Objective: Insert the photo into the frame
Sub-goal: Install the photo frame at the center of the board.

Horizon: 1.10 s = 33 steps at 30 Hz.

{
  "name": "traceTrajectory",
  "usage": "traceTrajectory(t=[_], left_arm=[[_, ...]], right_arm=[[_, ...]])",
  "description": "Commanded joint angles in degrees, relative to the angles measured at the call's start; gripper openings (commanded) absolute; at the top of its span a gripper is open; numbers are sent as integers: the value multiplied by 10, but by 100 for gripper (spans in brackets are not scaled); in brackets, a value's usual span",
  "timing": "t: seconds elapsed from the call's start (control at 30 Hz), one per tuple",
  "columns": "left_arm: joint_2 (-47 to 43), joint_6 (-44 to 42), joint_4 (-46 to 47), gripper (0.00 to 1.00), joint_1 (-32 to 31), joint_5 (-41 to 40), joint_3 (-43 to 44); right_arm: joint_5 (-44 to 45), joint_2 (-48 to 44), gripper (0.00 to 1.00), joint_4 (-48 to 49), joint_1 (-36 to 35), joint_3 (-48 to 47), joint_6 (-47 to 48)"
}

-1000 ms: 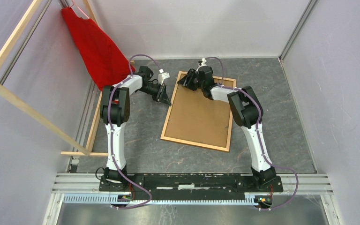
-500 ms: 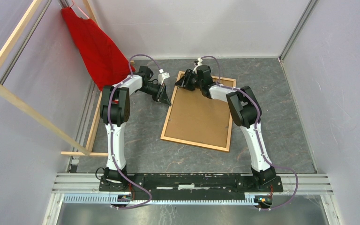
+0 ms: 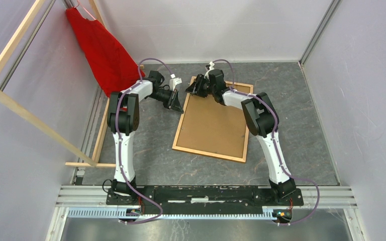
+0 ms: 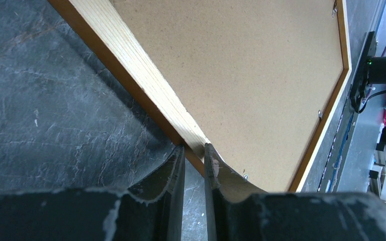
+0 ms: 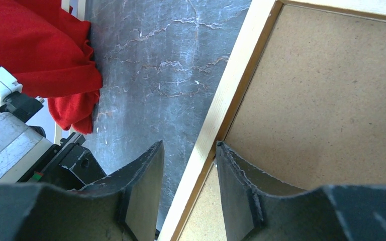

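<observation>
The frame [image 3: 212, 123] lies back-up on the dark table, its brown board back [image 4: 241, 75] facing me. No photo shows in any view. My left gripper [image 3: 177, 106] sits at the frame's left rail, and in its wrist view the narrow jaws [image 4: 194, 148] pinch that pale rail. My right gripper [image 3: 193, 88] hovers at the far left corner. Its fingers [image 5: 188, 145] straddle the rail [image 5: 231, 85] with a gap on the outer side, so it is open.
A red cloth [image 3: 103, 50] hangs at the far left, also seen in the right wrist view as the red cloth [image 5: 35, 45]. A pale wooden slat rack [image 3: 30, 115] leans along the left wall. Grey walls close in both sides.
My right gripper has slid a little left along the frame's far edge toward the corner. The left arm and the frame have not moved.
</observation>
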<state>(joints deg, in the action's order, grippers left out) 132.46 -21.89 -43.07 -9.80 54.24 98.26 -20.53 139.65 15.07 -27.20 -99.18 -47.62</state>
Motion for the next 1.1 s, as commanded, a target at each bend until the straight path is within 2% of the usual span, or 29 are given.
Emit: traceTrajectory(t=[0.0,0.13,0.23,0.33,0.53,0.67,0.97,1.07], left_arm=[[-8,-41,-9,25,-8,-32,-18],[-19,-39,-9,27,-7,-34,-20],[-41,-49,-24,39,-5,-39,-25],[-72,-69,-48,53,2,-46,-30],[-174,-103,-91,61,38,-38,-88],[-238,-127,-102,62,73,-35,-151],[-359,-190,-136,62,138,-50,-266],[-391,-199,-140,62,144,-55,-290]], right_arm=[[-1,9,50,-41,-19,-44,23],[17,-6,55,-86,-16,-95,65],[55,-64,61,-110,-13,-63,115],[122,-134,68,-127,-20,13,143],[295,-166,78,-276,-89,9,171],[346,-159,98,-307,-140,8,146],[473,-68,97,-434,-214,-136,134],[500,-61,89,-441,-224,-131,124]])
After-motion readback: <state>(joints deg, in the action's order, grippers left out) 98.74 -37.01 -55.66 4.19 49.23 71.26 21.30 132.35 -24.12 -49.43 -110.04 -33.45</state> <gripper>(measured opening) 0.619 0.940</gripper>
